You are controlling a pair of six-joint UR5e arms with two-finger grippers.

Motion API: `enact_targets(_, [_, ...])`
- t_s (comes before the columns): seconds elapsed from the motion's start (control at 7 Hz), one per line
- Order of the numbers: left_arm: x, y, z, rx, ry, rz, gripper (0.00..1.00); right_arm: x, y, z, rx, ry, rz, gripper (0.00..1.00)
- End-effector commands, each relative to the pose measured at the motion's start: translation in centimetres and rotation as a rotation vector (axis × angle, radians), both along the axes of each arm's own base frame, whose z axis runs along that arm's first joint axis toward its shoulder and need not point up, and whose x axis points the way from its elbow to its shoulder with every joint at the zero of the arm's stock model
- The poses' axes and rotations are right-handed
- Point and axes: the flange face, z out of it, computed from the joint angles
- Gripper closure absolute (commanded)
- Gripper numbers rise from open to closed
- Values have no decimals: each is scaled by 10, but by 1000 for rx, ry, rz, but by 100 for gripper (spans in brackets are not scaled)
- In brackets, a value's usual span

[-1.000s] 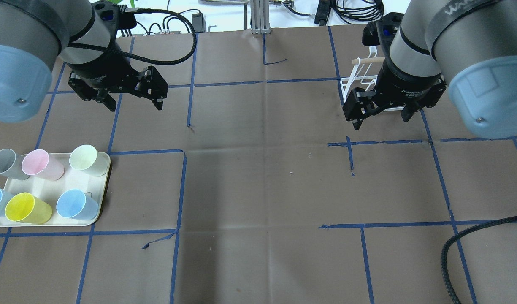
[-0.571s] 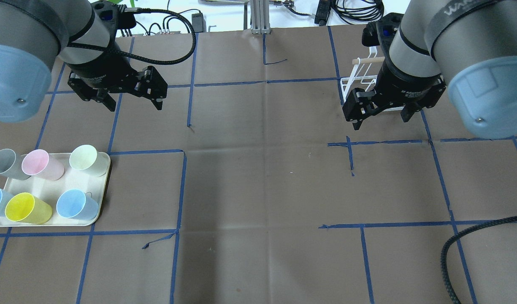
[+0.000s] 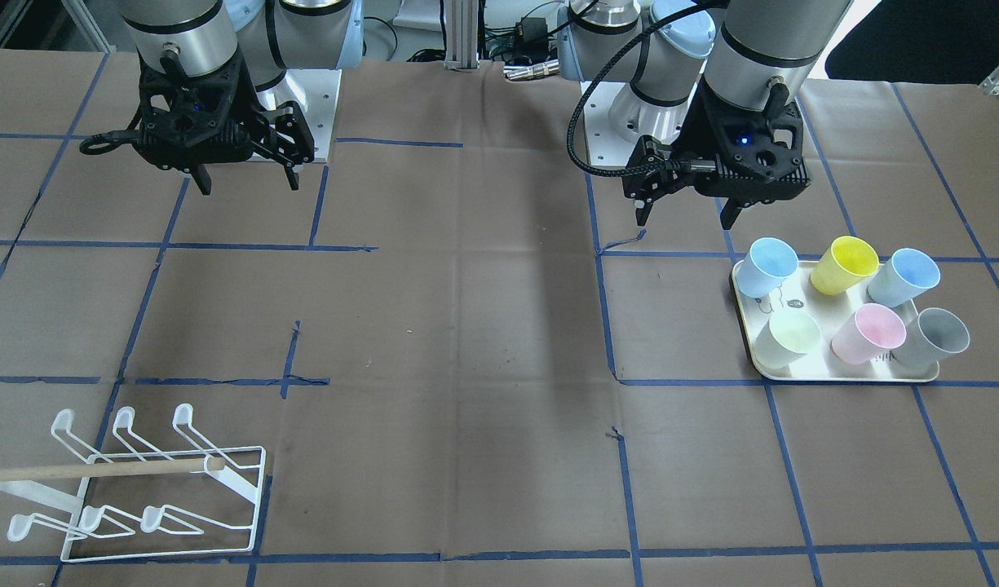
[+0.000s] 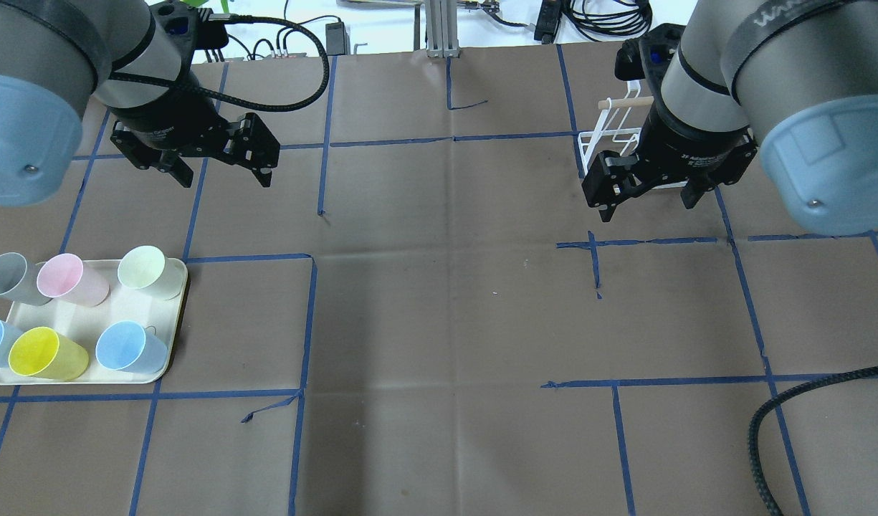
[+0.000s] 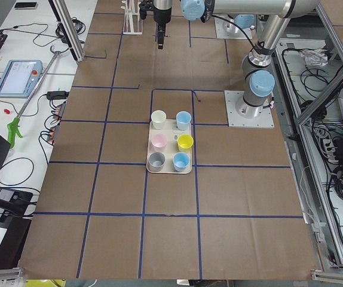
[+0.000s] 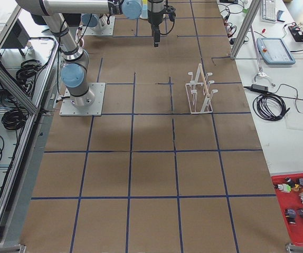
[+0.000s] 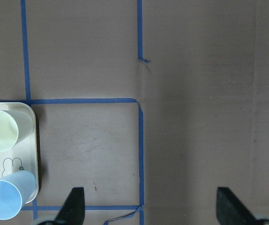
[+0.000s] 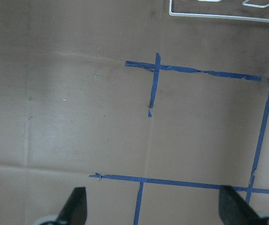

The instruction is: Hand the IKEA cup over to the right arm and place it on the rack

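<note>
Several pastel cups stand on a cream tray (image 4: 94, 315) at the table's left: pale green (image 4: 143, 269), pink (image 4: 62, 276), grey (image 4: 5, 276), yellow (image 4: 37, 352) and two blue, one of them (image 4: 123, 346). My left gripper (image 4: 223, 175) is open and empty above the table, beyond the tray. In the left wrist view the pale green cup (image 7: 1, 131) and a blue cup (image 7: 3, 201) show at the left edge. The white wire rack (image 3: 140, 489) stands at the far right, partly hidden behind my right arm in the overhead view. My right gripper (image 4: 648, 208) is open and empty just in front of the rack.
Brown paper with a grid of blue tape (image 4: 309, 322) covers the table. A thick braided black cable (image 4: 768, 423) loops in at the near right. The rack's edge (image 8: 219, 14) shows at the top of the right wrist view.
My left gripper has shifted slightly to the left in the overhead view. The right arm, cups and rack have not moved.
</note>
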Motion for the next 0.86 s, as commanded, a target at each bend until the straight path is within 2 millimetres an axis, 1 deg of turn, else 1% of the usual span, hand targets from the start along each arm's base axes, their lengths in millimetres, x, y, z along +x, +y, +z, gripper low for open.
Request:
enact_targets(0.0, [37, -7, -7, 18, -7, -59, 0, 1, 0, 0, 1, 0, 1, 0])
enact_targets(0.14, [78, -5, -21, 45, -4, -115, 0, 0, 1, 0, 1, 0, 1, 0])
enact_targets(0.29, [117, -3, -36, 71, 9, -121, 0, 0, 1, 0, 1, 0, 0, 0])
enact_targets(0.43, [162, -3, -48, 87, 20, -111, 0, 0, 1, -1, 4, 0, 0, 0])
enact_targets(0.57, [184, 0, -53, 97, 27, -94, 0, 1, 1, 0, 1, -3, 1, 0])
enact_targets(0.71, [192, -1, -60, 76, 9, -83, 1, 1, 1, 0, 3, -3, 1, 0])
